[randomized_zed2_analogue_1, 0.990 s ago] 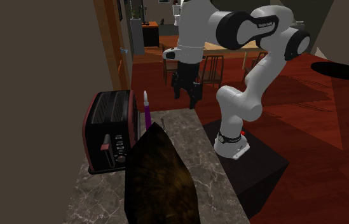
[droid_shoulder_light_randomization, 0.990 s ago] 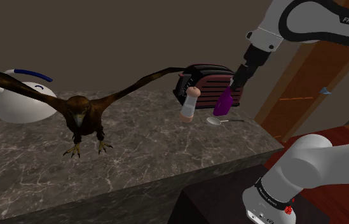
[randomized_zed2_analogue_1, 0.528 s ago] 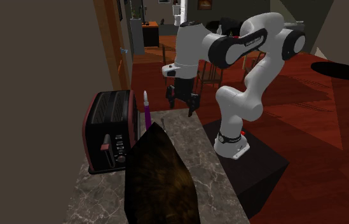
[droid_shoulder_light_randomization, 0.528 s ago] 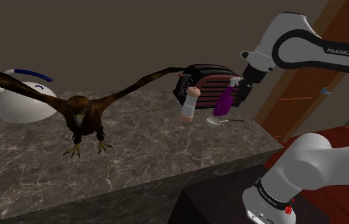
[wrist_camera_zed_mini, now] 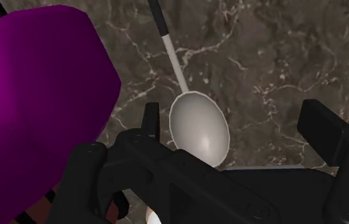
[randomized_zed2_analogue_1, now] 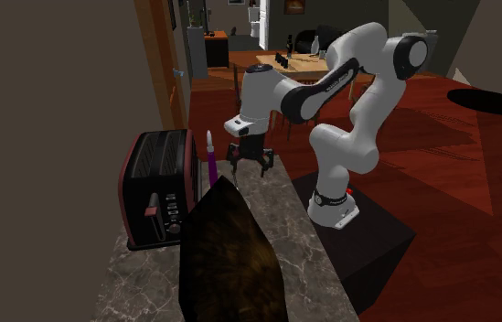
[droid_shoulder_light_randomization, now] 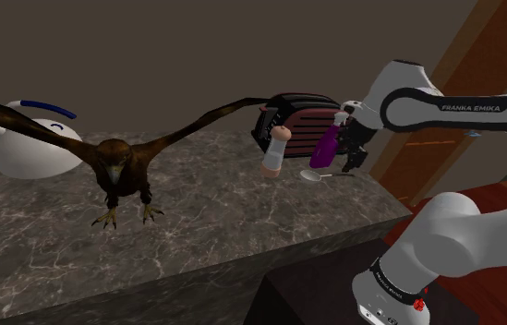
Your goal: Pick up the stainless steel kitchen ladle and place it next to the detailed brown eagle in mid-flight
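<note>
Over the three o'clock end of the veined dark marble counter (droid_shoulder_light_randomization: pixel 196 231) in the shoulder view, my black claw (droid_shoulder_light_randomization: pixel 354 159) hangs low. The pale grey ladle (droid_shoulder_light_randomization: pixel 313 174) lies flat on the stone, its glossy oval bowl at eight o'clock from the claw. The feathered brown eagle with spread wings (droid_shoulder_light_randomization: pixel 117 171) stands well apart at nine o'clock. A smooth purple spray bottle (droid_shoulder_light_randomization: pixel 327 146) partly hides the ribbed dark-red toaster (droid_shoulder_light_randomization: pixel 288 115).

From the second exterior view, my claw (randomized_zed2_analogue_1: pixel 249 165) is spread wide above the counter's edge, and the eagle's wing (randomized_zed2_analogue_1: pixel 226 256) covers much of the stone.

Through the wrist view, the ladle's bowl (wrist_camera_zed_mini: pixel 198 127) lies between my parted fingers (wrist_camera_zed_mini: pixel 332 137), untouched. Its near rim is hidden by my claw's body, and its white shaft darkens and is cut off by the frame.
</note>
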### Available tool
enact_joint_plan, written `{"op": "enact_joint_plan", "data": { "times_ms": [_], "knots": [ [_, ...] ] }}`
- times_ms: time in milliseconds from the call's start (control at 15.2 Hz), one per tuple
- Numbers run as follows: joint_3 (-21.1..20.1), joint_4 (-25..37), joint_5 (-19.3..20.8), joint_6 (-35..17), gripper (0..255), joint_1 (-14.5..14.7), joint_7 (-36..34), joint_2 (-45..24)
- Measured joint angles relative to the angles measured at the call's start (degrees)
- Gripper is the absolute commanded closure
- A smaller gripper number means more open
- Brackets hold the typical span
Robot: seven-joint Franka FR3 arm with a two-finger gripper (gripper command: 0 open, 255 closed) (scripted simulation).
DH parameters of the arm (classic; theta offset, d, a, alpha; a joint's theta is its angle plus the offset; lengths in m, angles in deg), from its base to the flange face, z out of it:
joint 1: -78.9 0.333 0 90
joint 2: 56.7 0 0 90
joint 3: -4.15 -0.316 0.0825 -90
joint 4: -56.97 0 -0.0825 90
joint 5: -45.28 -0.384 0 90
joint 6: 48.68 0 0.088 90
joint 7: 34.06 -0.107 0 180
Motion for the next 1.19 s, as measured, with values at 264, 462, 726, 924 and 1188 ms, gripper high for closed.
{"op": "enact_joint_plan", "data": {
  "times_ms": [264,462,726,924,1188],
  "knots": [
    [7.49,-1.57,5.32,-8.89,0,2.32,13.64,-6.21],
    [10.96,-1.89,7.29,-13.27,0,3.17,18.84,-9.74],
    [12.68,-2.96,8.02,-17.85,0,3.73,19.57,-13.17],
    [13.46,-3.62,8.33,-20.18,0,3.89,19.69,-14.81],
    [13.72,-3.64,8.35,-20.79,0,3.99,19.79,-15.36]
  ]
}}
